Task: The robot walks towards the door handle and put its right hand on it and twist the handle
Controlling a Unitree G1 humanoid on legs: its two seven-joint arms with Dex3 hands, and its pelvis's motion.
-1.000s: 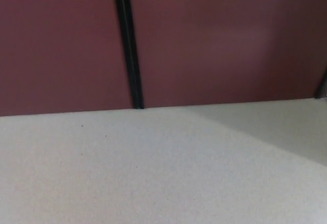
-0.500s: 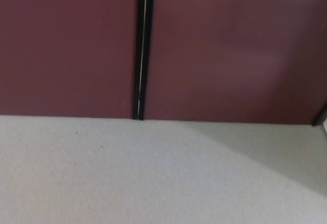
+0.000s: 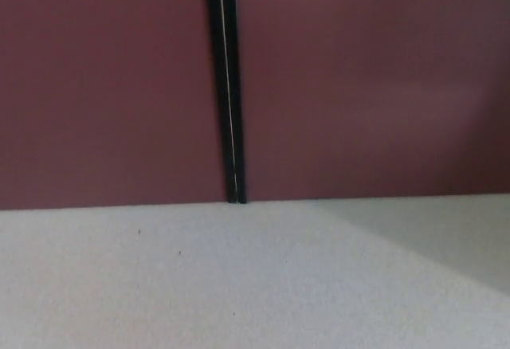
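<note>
The head view looks down at the foot of two dark red panels and the pale floor in front of them. On the left, one panel fills the upper part of the picture from the left edge inward, plain and smooth, ending in a straight lower edge where it meets the floor.

Just left of centre runs a narrow black gap between the panels, leaning slightly from top to bottom, with a thin bright line down its middle. It stops at the floor line.

To the right of the gap, the second panel reaches the right edge of the picture, the same dark red, a little lighter in patches.

Below both, the floor is a pale, finely speckled grey with a few small dark specks on its left part. Toward the right, a darker wedge of shadow lies on the floor, widening toward the right edge.

The door handle does not show in this view, so its place cannot be told. Neither robot hand shows either, so whether the fingers are apart or together cannot be told.
</note>
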